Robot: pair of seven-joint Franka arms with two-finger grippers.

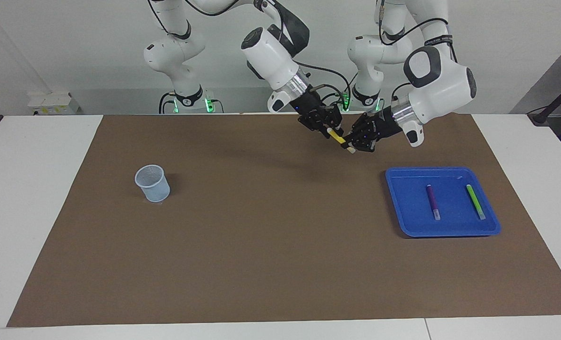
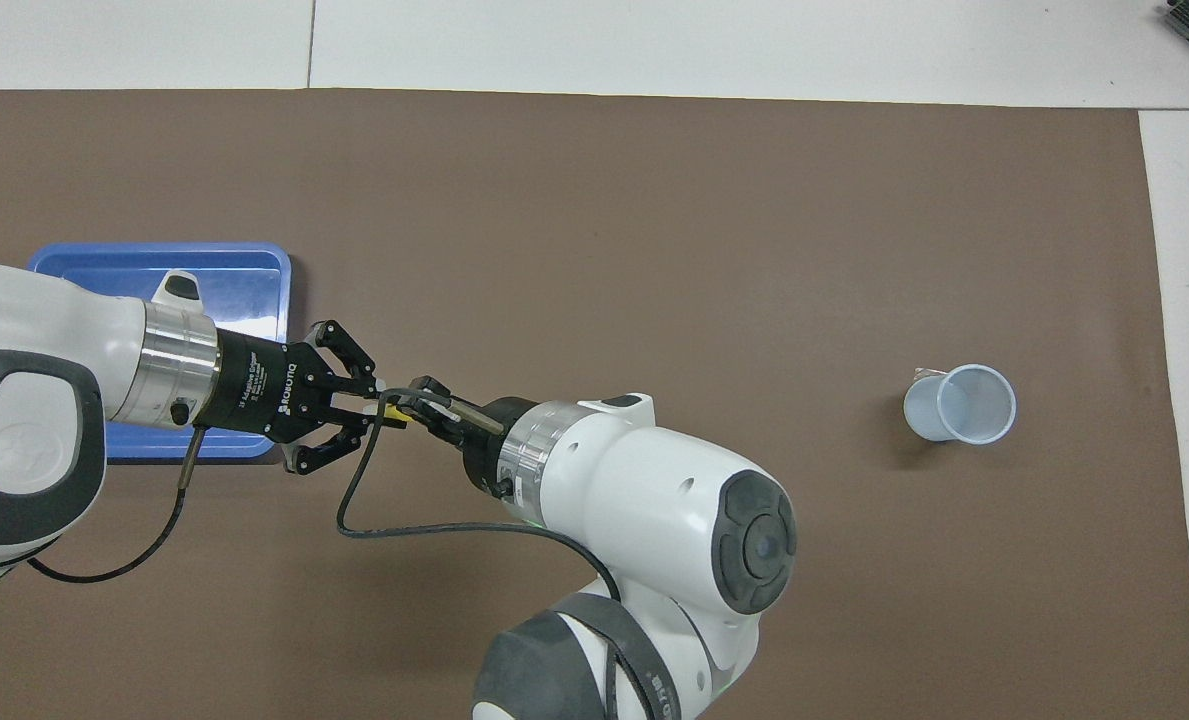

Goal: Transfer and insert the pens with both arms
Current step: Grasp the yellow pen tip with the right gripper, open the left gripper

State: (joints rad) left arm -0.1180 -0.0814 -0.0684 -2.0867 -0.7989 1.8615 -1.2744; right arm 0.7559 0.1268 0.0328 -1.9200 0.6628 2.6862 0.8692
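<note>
The yellow pen [image 1: 338,138] hangs in the air between my two grippers, over the brown mat near the robots; it also shows in the overhead view [image 2: 395,416]. My right gripper [image 1: 332,130] [image 2: 419,400] is closing on its upper end. My left gripper [image 1: 351,141] [image 2: 369,408] is shut across its lower part, and the pale tip sticks out below it. The purple pen [image 1: 433,202] and the green pen [image 1: 475,201] lie side by side in the blue tray [image 1: 403,208]. In the overhead view my left arm hides them.
The blue tray [image 2: 234,270] sits toward the left arm's end of the table. A pale blue cup [image 1: 153,183] [image 2: 959,403] stands upright on the mat toward the right arm's end. The brown mat [image 1: 271,236] covers most of the white table.
</note>
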